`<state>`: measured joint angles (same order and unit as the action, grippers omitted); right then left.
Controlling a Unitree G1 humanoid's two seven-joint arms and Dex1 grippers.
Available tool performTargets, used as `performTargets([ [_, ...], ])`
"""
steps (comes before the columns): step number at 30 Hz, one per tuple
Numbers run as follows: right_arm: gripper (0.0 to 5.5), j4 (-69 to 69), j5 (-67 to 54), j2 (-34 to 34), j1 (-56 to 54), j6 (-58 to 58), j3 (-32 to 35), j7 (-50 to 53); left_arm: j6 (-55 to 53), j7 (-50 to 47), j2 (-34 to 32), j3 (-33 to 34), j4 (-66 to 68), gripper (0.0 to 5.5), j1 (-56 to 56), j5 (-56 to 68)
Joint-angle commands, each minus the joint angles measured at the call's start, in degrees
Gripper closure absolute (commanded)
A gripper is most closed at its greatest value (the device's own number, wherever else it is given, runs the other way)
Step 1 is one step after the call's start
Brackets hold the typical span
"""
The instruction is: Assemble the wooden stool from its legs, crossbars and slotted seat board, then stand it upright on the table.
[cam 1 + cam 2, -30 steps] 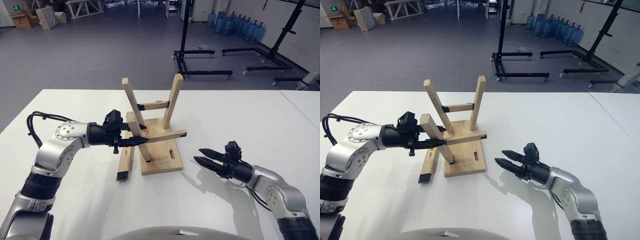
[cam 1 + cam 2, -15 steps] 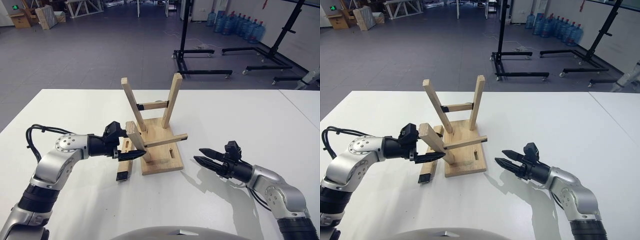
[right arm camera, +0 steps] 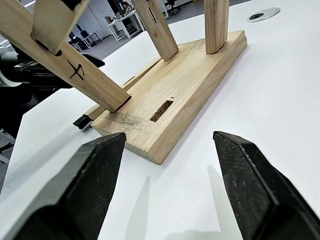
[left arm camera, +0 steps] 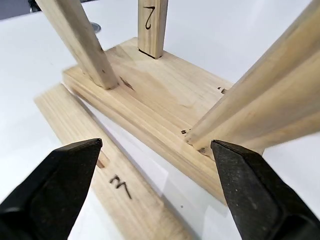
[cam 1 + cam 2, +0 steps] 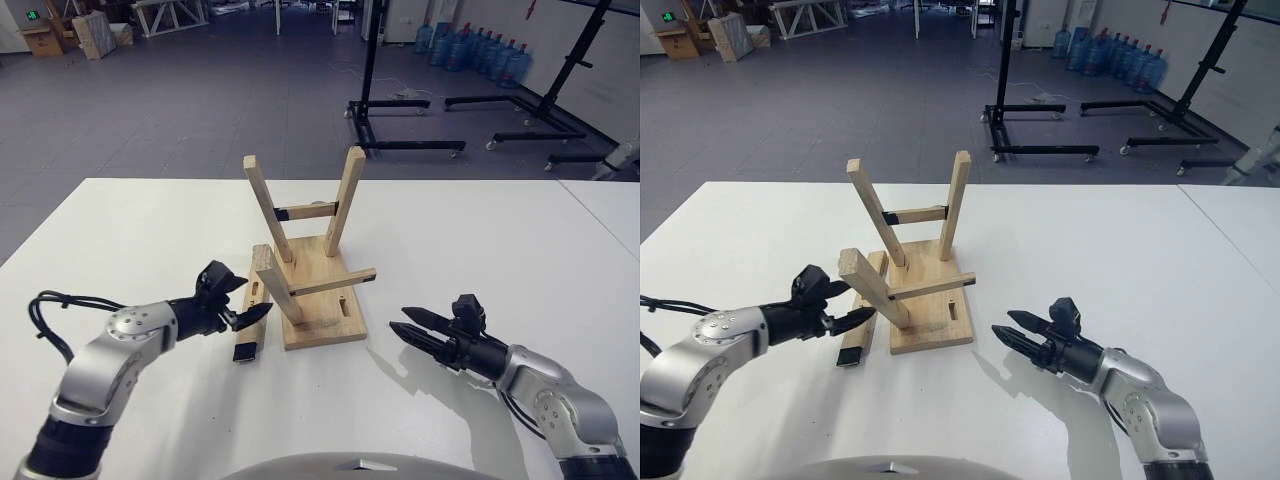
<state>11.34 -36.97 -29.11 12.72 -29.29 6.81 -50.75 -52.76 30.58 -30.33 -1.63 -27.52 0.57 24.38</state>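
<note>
Roughly, the stool is three parts built. The slotted seat board [image 5: 322,326] lies face down on the white table [image 5: 480,230], and three legs rise from it. Two stand at the board's far end, the far-left leg [image 5: 268,210] and the far-right leg [image 5: 345,205], joined partway up by a short crossbar [image 5: 312,211]. A third leg [image 5: 275,285] leans out of the board's near-left corner and carries a second crossbar [image 5: 335,283]. That crossbar's black-tipped free end hangs over the board's right side, mated to nothing.

The slot at the board's near-right corner [image 3: 161,110] is empty. The fourth leg [image 5: 248,335] lies flat on the table along the board's left edge. By my reckoning what remains is seating that leg, catching the loose crossbar end in it, and turning the whole thing onto its feet.

Everything is pale, unfinished softwood in square-section sticks, with visible grain, hand-drawn marks and dark caps on some ends. The board is a thick rectangular slab, scuffed grey around the empty slot. The table is smooth and faintly glossy.

The left gripper [image 4: 156,144] hovers just off the board's left edge, over the lying leg, with its black wedge fingers spread wide and empty. The right gripper [image 5: 400,320] sits beyond the board's near-right corner, clear of it, with its fingers likewise parted and holding nothing
</note>
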Motion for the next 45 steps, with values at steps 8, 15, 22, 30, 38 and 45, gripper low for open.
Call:
performTargets([
  [8,2.28,-1.7,3.2,1.9,0.3,4.2,-1.7,0.5,-14.3,-20.3,9.5,-5.4,0.6,1.5,3.3,-9.1],
  [15,2.28,-1.0,4.3,2.7,1.3,5.5,-2.7,1.1,-13.6,-21.2,11.4,-0.6,5.0,1.5,-2.1,-9.6],
  [22,2.28,-0.2,6.1,3.5,2.3,7.0,-4.2,2.1,-8.7,-21.1,10.9,0.8,10.1,2.52,-9.7,-11.6],
  [30,2.28,1.0,6.9,4.0,2.8,7.4,-5.3,4.0,-4.9,-19.8,10.8,0.7,13.4,3.44,-14.6,-12.1],
  [38,2.28,0.5,3.9,4.3,-0.3,6.3,-1.2,5.7,8.7,-18.1,16.3,8.7,15.5,3.45,-12.1,-7.4],
  [45,2.28,0.0,-5.9,3.6,-6.9,1.0,7.1,7.8,20.0,-10.4,17.6,16.2,10.0,3.46,-5.9,3.3],
])
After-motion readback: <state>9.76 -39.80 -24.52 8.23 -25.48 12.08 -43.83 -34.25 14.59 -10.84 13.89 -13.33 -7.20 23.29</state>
